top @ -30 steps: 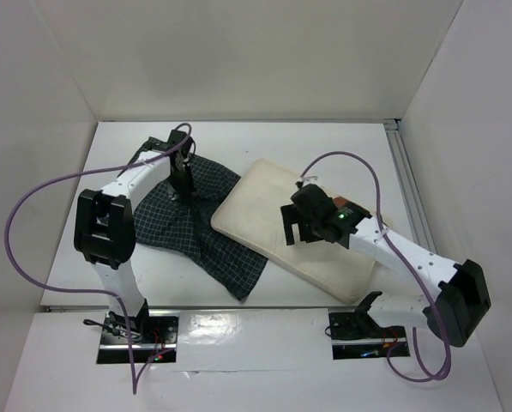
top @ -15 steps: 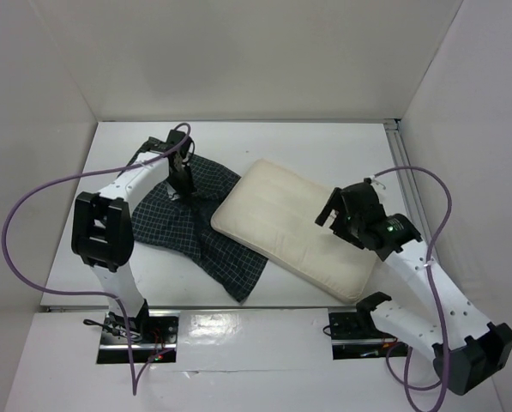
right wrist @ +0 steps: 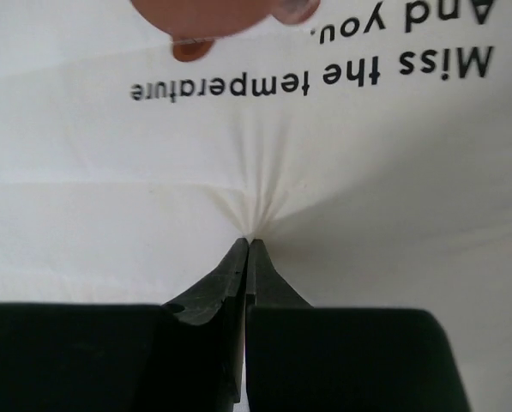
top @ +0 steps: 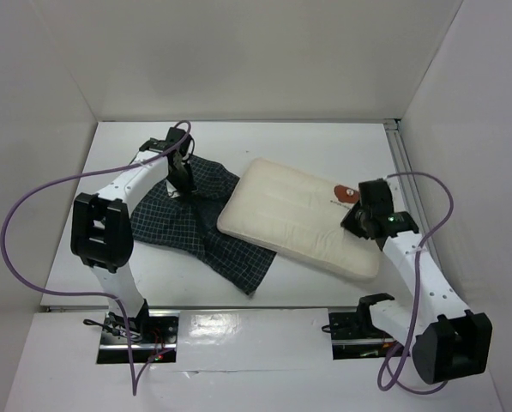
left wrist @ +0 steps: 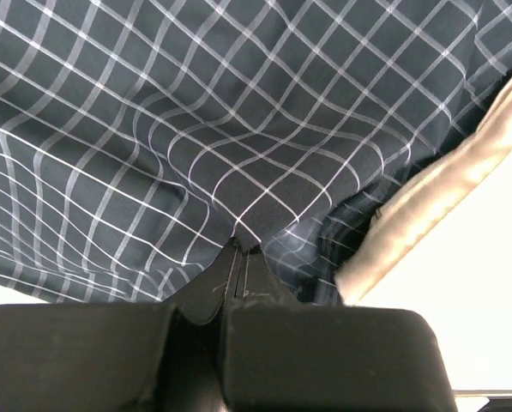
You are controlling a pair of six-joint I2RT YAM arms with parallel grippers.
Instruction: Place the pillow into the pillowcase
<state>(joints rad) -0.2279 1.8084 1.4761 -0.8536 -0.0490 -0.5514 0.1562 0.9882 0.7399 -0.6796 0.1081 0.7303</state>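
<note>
Your right fingers [right wrist: 225,283] are clamped on a small tuck of the pillow [top: 290,219] at its right end, just beside the bear print [top: 345,192]. That grip looks chosen for dragging it rightward. Your left fingers [left wrist: 214,290] pinch a fold of the pillowcase [top: 191,233], which lies on the bench [top: 324,146] against the pillow's left edge. They are probably pinning the mouth, though I can't tell which layer.

Black lettering [right wrist: 311,75] on a cream, soft rectangular pillow [right wrist: 101,180] read "Miss the temperature" and, above it at the frame's edge, "And you", upside down in the right wrist view.
</note>
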